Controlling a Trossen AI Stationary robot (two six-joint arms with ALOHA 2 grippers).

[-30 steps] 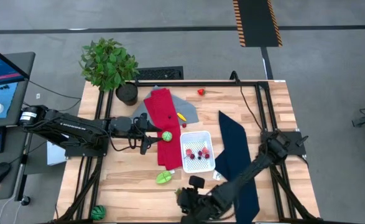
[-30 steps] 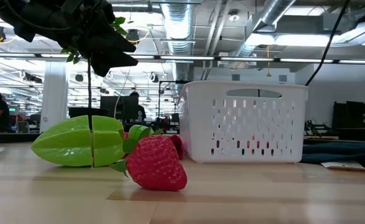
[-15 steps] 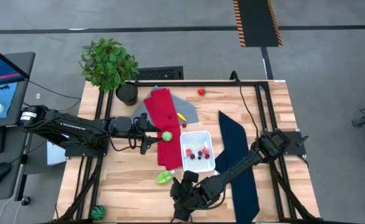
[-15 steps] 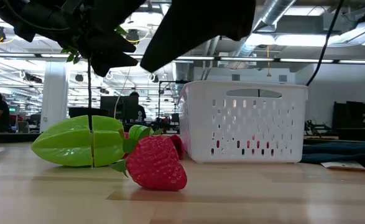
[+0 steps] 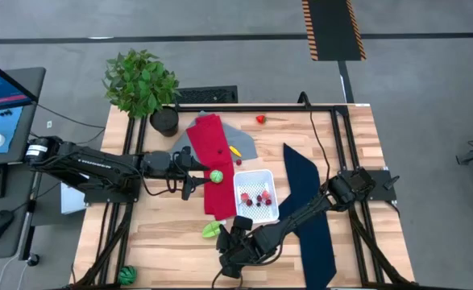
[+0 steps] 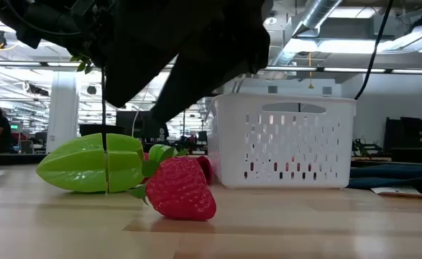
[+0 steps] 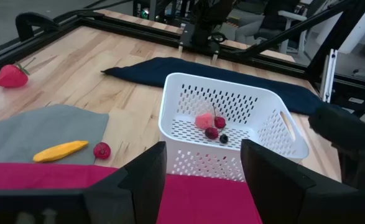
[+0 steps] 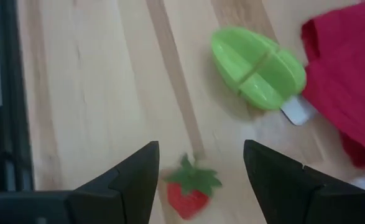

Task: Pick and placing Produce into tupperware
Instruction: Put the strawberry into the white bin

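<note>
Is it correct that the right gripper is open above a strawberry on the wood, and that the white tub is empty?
Not quite: the white tub is not empty. The left wrist view shows small red and pink produce inside it. The rest holds: the right gripper is open above the strawberry on the wood.

No text, label, brand or number can be read anywhere; the monitor [image 5: 2, 105] beside the worktop [image 5: 163, 221] perhaps carries writing, too small to read.
</note>
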